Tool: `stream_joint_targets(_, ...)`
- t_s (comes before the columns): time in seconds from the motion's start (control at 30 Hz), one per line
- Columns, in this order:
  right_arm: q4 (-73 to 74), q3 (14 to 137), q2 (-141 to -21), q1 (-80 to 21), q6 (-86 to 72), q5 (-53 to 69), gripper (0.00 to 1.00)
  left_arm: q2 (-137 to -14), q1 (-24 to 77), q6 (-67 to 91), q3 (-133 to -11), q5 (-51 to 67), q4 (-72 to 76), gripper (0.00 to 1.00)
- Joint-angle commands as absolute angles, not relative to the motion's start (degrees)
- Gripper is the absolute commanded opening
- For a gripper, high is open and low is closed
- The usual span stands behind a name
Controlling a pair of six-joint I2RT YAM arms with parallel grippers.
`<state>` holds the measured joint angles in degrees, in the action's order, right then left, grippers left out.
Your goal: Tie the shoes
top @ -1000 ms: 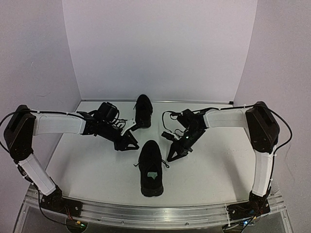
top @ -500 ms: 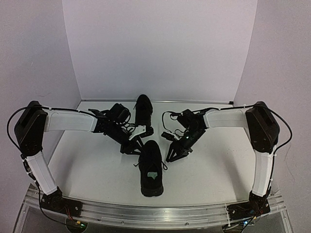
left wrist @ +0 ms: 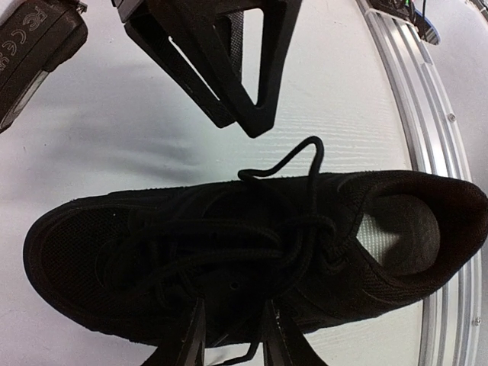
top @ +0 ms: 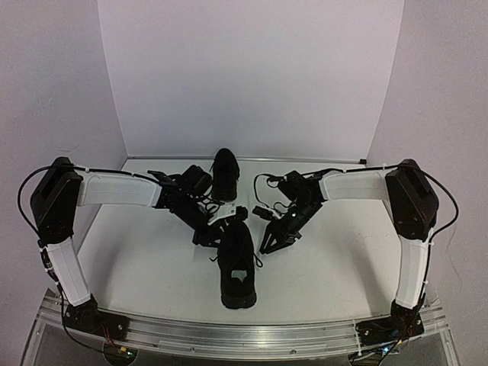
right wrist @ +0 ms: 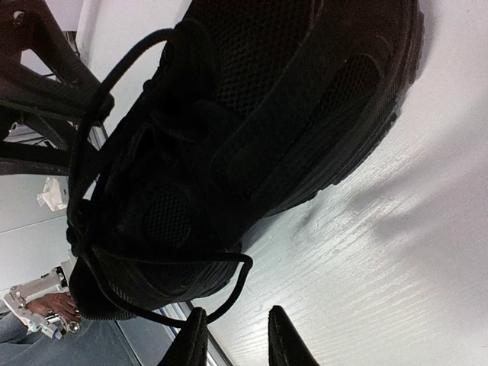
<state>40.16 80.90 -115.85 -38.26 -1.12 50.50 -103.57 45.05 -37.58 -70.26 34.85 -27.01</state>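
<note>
1. White tabletop, pale lilac walls: the near shoe (top: 237, 263) lies mid-table with its toe toward 12 o'clock, and the far shoe (top: 224, 174) sits beyond at 12.
2. Your left gripper (left wrist: 233, 329) hovers at the near shoe's 11 o'clock, fingers slightly apart.
3. Your right gripper (right wrist: 238, 324) is at 2 o'clock, fingers apart beside a loose lace loop (right wrist: 232, 278).
4. This looks like the lace-pickup step; next, close each gripper on one lace.

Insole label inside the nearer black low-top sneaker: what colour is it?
Pale grey-white insole label, clearest in the left wrist view.
</note>
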Motion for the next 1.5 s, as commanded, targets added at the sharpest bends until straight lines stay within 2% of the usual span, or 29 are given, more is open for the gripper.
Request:
stream_joint_targets(0.0,40.7,82.7,-116.6,-38.0,1.5,51.6,0.26,-105.4,45.4,-37.7,-73.9,36.0,-28.0,0.25)
stream_joint_targets(0.17,40.7,83.5,-117.2,-38.1,1.8,52.9,0.28,-105.7,45.9,-38.0,-74.0,36.2,-28.6,0.22)
stream_joint_targets(0.27,40.6,83.6,-117.5,-38.6,2.0,53.5,0.3,-105.5,46.0,-38.4,-73.7,36.1,-29.3,0.17)
stream_joint_targets(0.43,40.7,84.1,-118.1,-39.6,2.2,52.7,0.31,-104.2,46.0,-37.7,-73.2,35.3,-30.0,0.0)
stream_joint_targets(0.87,40.6,85.7,-119.1,-40.3,2.7,52.0,0.32,-94.8,44.8,-30.7,-67.3,29.5,-28.2,0.0)
stream_joint_targets(1.47,40.6,86.1,-119.4,-42.3,3.3,52.1,0.35,-86.2,41.8,-30.6,-62.4,24.4,-31.0,0.0)
